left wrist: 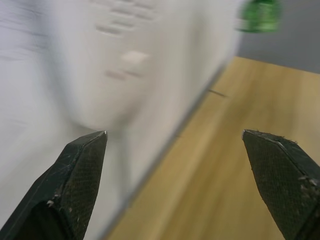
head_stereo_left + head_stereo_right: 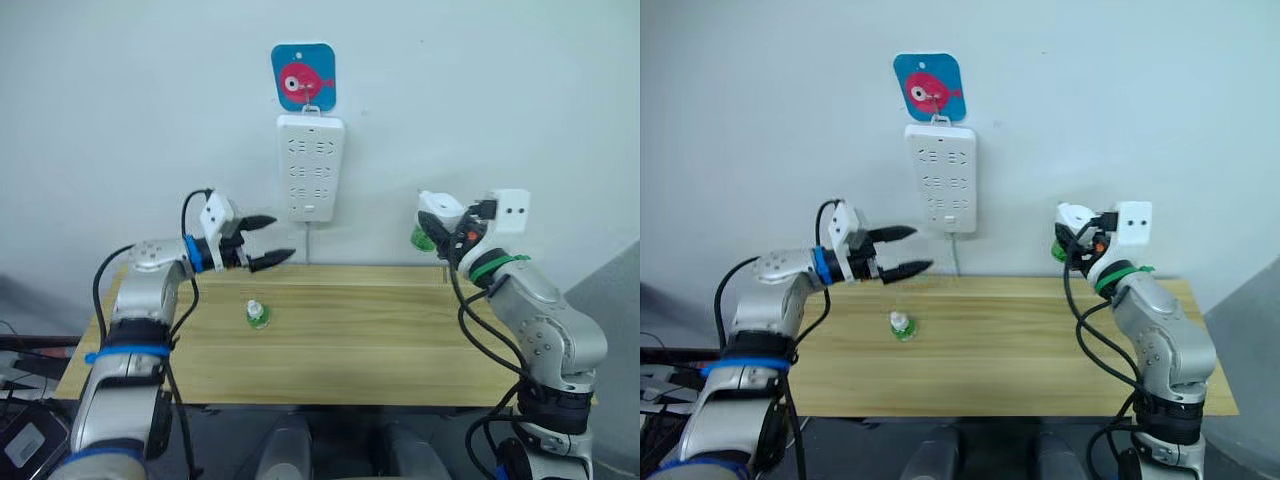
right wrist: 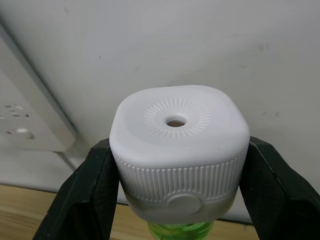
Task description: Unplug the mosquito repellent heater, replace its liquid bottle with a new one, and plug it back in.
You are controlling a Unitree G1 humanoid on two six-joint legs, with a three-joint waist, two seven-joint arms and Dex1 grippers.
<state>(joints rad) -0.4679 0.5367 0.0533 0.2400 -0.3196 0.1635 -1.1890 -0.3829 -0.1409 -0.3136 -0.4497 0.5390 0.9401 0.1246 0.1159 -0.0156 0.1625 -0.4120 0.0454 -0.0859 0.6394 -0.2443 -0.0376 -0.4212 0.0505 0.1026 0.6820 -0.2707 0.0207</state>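
Nearest the head camera, the wooden table (image 2: pixel 400 340) spans the foreground against a white wall (image 2: pixel 120 110).

Left side: the left gripper (image 2: pixel 272 241) is raised above the table's rear-left area, pointing toward the wall. Its two black fingers (image 1: pixel 80 175) are spread wide apart with nothing between them.

Centre: a small green bottle (image 2: pixel 257 314) with a pale cap stands on the table top, below and slightly ahead of the left gripper, apart from it. On the wall behind, a white power strip (image 2: pixel 310 167) hangs vertically from a blue hook plate with a pink fish emblem (image 2: pixel 303 76). The strip's cord (image 2: pixel 307 243) drops toward the table's rear edge.

Right side: the right gripper (image 3: pixel 175 200) is closed on the mosquito repellent heater (image 3: pixel 179 150), one finger pressing each side. The heater is held in the air near the wall, well to the right of the power strip and unplugged. A green part, probably its liquid bottle (image 3: pixel 180 231), protrudes beneath the white body.
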